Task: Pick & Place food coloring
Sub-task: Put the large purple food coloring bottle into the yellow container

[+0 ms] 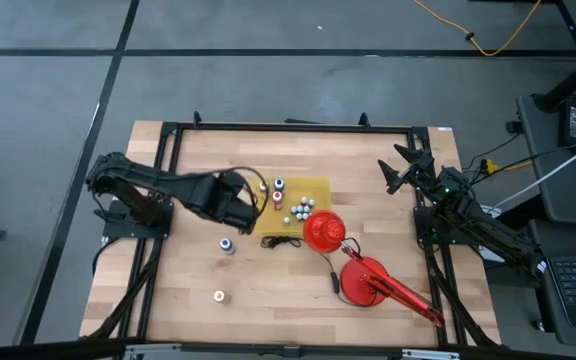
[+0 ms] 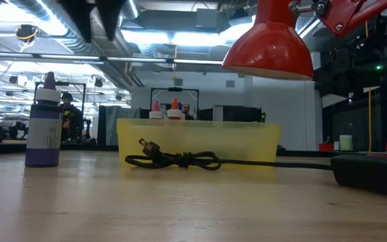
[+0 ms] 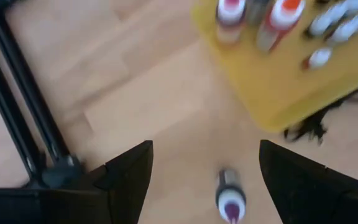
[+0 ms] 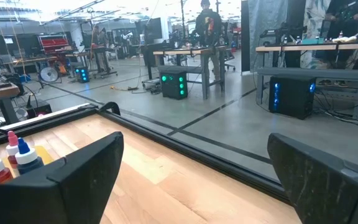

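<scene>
Left gripper (image 1: 240, 200): two dark fingers spread wide, nothing between them; it hangs over the wooden table (image 1: 268, 300) just off the left edge of the tray, short of the purple-capped bottle below it

Purple-capped food-colouring bottle, small, pale-bodied, upright (image 3: 230, 198): stands alone on the bare wood, near the tray's near-left corner and apart from it; in the left wrist view it lies centred between the two fingers (image 3: 126, 177). Judged light, stiff plastic, smooth-sided and easy to tip; best taken across the body under the cap, fingers closing squarely so it does not squirt sideways

Yellow-capped food-colouring bottle, small (image 1: 220, 295): alone on the wood toward the table's near-left corner, well apart from everything else

Shallow yellow rectangular plastic tray (image 1: 316, 186): mid-table. Contents: upright bottles with red (image 3: 230, 14), orange (image 3: 283, 15) and blue (image 1: 279, 185) tops along its left side, and a cluster of small pale bottles (image 1: 301, 209) near its middle; their number cannot be told

Black knotted cord with plug (image 2: 177, 160): lies against the tray's near wall

Red desk lamp, round shade (image 1: 323, 231) and round base (image 1: 366, 282): at the tray's near-right corner and toward the table's near-right corner

Right gripper (image 1: 400, 172): fingers spread, empty, waiting by the table's far-right corner
</scene>
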You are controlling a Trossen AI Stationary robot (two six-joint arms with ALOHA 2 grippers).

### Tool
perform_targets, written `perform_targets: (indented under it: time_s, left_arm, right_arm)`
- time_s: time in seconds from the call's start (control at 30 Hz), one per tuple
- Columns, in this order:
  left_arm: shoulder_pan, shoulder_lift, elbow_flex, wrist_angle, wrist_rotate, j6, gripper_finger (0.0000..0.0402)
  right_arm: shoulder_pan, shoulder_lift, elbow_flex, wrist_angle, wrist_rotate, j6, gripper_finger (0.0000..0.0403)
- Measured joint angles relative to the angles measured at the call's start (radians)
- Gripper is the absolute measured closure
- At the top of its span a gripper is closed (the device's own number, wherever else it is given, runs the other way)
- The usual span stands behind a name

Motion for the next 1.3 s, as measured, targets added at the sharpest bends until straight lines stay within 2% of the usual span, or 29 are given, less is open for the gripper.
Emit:
perform_targets:
  time_s: [0.23, 0.4, 0.67, 0.87, 1.17, 1.3]
  left_arm:
    - [-0.104, 0.004, -0.127, 0.015, 0.111, -0.220, 0.0121]
    - [-0.156, 0.004, -0.221, 0.140, 0.185, -0.312, 0.0121]
    - [-0.172, 0.024, -0.379, 0.400, 0.238, -0.332, 0.0121]
    - [-0.170, 0.071, -0.405, 0.409, 0.238, -0.294, 0.0122]
    - [-0.167, 0.076, -0.403, 0.418, 0.206, -0.268, 0.0123]
    - [-0.166, 0.076, -0.403, 0.416, 0.201, -0.268, 0.0140]
  right_arm:
    - [0.000, 0.000, 0.000, 0.000, 0.000, 0.000, 0.0004]
    - [0.000, 0.000, 0.000, 0.000, 0.000, 0.000, 0.0004]
    - [0.000, 0.000, 0.000, 0.000, 0.000, 0.000, 0.0004]
    - [0.000, 0.000, 0.000, 0.000, 0.000, 0.000, 0.0004]
    - [0.000, 0.000, 0.000, 0.000, 0.000, 0.000, 0.0004]
    - [0.000, 0.000, 0.000, 0.000, 0.000, 0.000, 0.0004]
